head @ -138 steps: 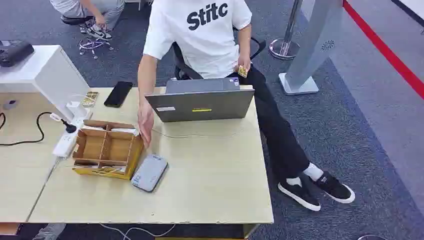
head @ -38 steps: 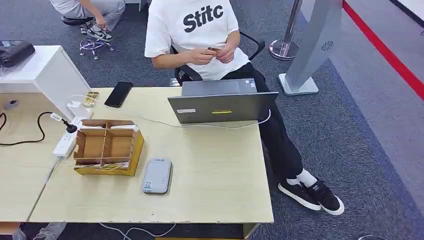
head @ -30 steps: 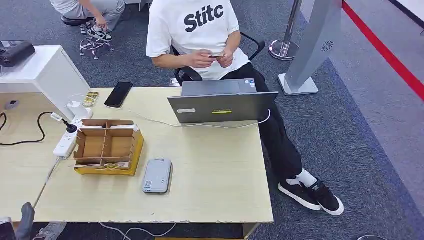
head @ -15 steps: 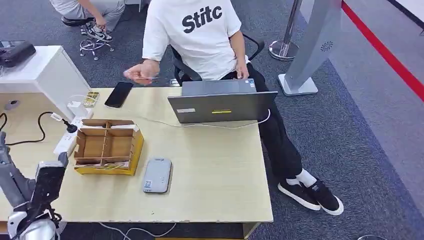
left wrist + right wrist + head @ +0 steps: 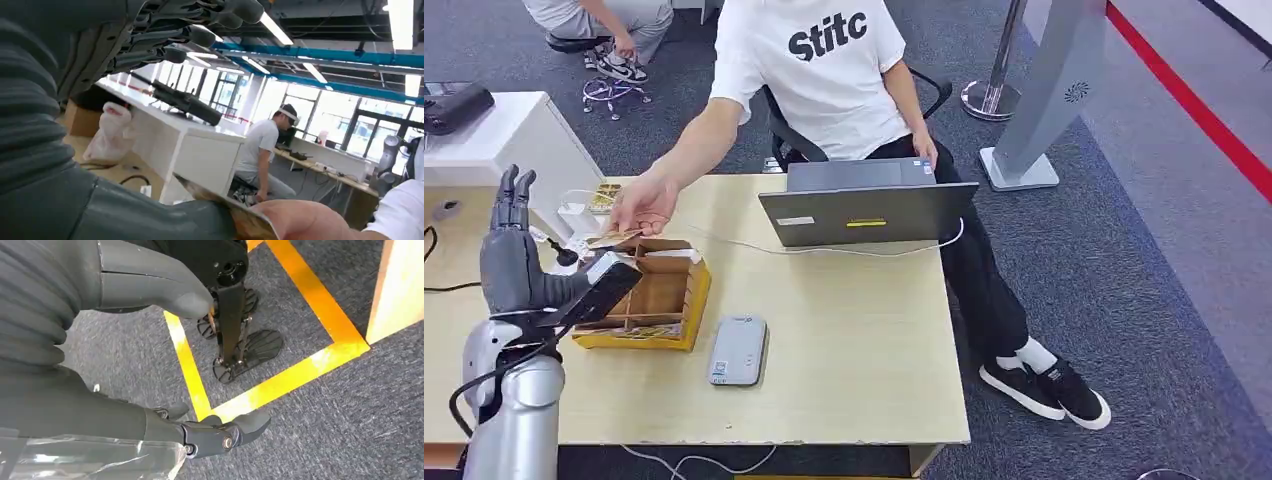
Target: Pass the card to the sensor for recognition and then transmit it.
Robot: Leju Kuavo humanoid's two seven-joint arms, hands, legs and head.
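Note:
A person's hand [image 5: 639, 203] holds a small tan card [image 5: 614, 238] out over the cardboard box, right at my left hand [image 5: 512, 262]. My left hand is raised beside the box with its fingers [image 5: 513, 190] pointing up and its thumb [image 5: 604, 283] stretched under the card. In the left wrist view the card [image 5: 215, 201] lies at my thumb [image 5: 150, 215], still pinched by the person's fingertip [image 5: 305, 222], with my fingers [image 5: 200, 35] spread well away from it. The grey card sensor [image 5: 738, 350] lies flat on the table. My right hand [image 5: 90, 405] hangs over the floor, holding nothing.
A partitioned cardboard box [image 5: 664, 295] stands between my left hand and the sensor. An open laptop [image 5: 869, 210] with a cable sits at the table's far edge, in front of the seated person [image 5: 834, 70]. A white cabinet [image 5: 494, 140] stands at the far left.
My left arm has risen from the lower left corner to beside the box, hand upright. The person's hand has come down from above the phone and brought the card to my thumb.

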